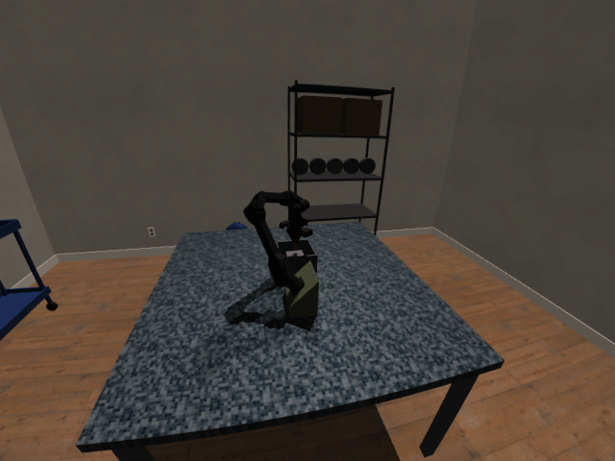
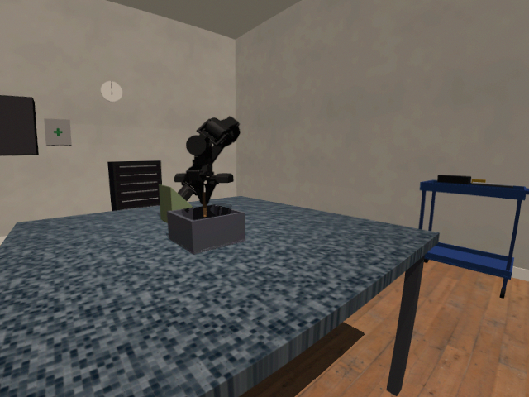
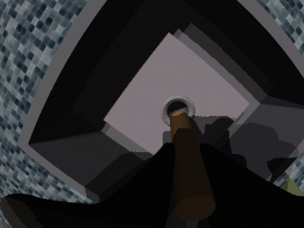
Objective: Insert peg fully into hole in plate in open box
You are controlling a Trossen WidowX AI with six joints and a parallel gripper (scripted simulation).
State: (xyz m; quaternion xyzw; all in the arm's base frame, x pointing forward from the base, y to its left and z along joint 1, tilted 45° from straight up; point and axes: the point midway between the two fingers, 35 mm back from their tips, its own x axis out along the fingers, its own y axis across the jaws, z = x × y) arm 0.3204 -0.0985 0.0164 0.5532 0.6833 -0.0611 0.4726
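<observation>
My gripper [image 3: 185, 151] is shut on a brown peg [image 3: 188, 159] and holds it upright, pointing down into the open dark grey box [image 2: 207, 228]. In the wrist view the peg's lower tip sits right at the round hole [image 3: 178, 108] in the pale plate [image 3: 177, 98] at the box bottom. In the exterior view the peg [image 2: 205, 205] reaches below the box rim, with my gripper [image 2: 205, 188] just above the rim. In the top view the gripper [image 1: 297, 232] hangs over the box [image 1: 298, 249].
The arm's olive-green base [image 1: 302, 292] stands right beside the box on the speckled table. A black shelf [image 1: 337, 154] and a blue cart [image 2: 469, 222] stand off the table.
</observation>
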